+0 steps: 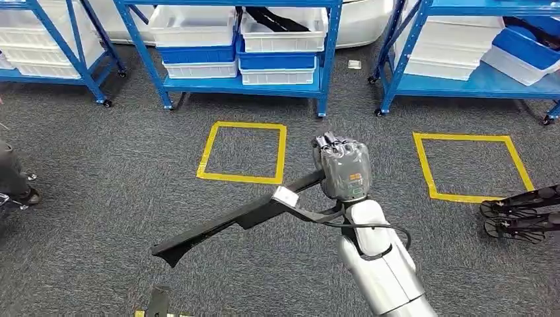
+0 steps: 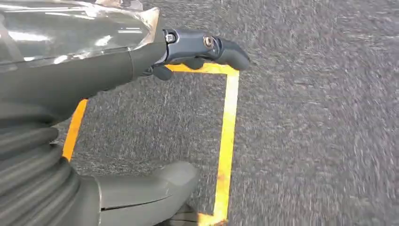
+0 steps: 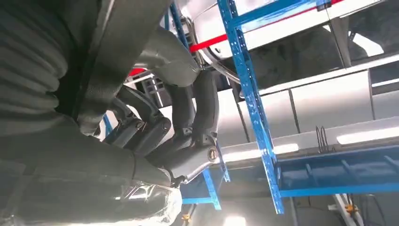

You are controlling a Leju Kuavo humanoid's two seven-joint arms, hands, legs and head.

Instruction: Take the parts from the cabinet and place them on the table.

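Note:
My right hand (image 1: 343,168) is raised over the carpet and grips one end of a long black part (image 1: 218,224). The part slopes down toward the left, clear of the floor. In the right wrist view my right hand's fingers (image 3: 188,117) curl around that dark part (image 3: 117,52). My left hand (image 2: 84,66) hangs above the carpet with a finger (image 2: 211,47) stretched out and the thumb (image 2: 150,188) apart, holding nothing. Another black part (image 1: 274,20) lies in a white bin on the blue cabinet (image 1: 238,84).
Two yellow tape squares (image 1: 243,152) (image 1: 470,166) mark the grey carpet. Blue wheeled racks with white and blue bins line the far side. A person's shoe (image 1: 26,195) is at the left edge. A black stand base (image 1: 522,211) sits at the right edge.

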